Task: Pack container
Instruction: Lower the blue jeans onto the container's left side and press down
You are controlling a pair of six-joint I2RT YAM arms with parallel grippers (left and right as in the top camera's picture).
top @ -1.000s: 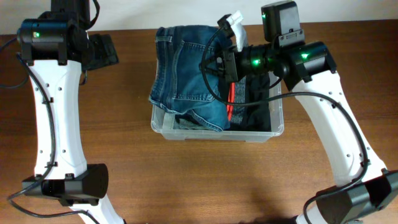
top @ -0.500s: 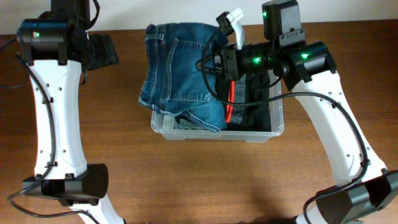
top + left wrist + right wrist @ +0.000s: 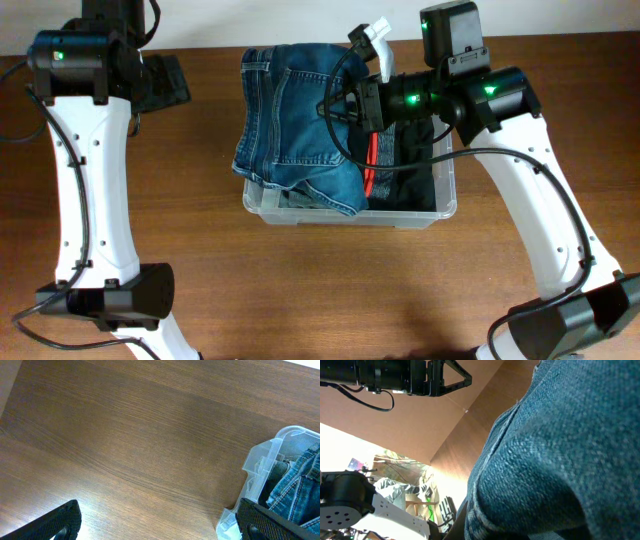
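Blue denim jeans [image 3: 295,110]: bunched and draped over the left half of the container, spilling past its left and far rims; the cloth fills the right half of the right wrist view.
Container [image 3: 447,205]: clear plastic bin in the upper centre of the overhead frame, standing on the surface; one corner shows at the right edge of the left wrist view.
Black garment [image 3: 410,170]: inside the container's right half, with a red stripe [image 3: 368,170] along its left edge, just beside the jeans.
Right tool [image 3: 352,103]: clenched on the jeans' right edge, above the container's middle.
Left tool [image 3: 157,522]: released, fingers [image 3: 60,522] spread wide over bare wood; upper left of the overhead frame, apart from the container.
Surface [image 3: 320,290]: brown wood grain.
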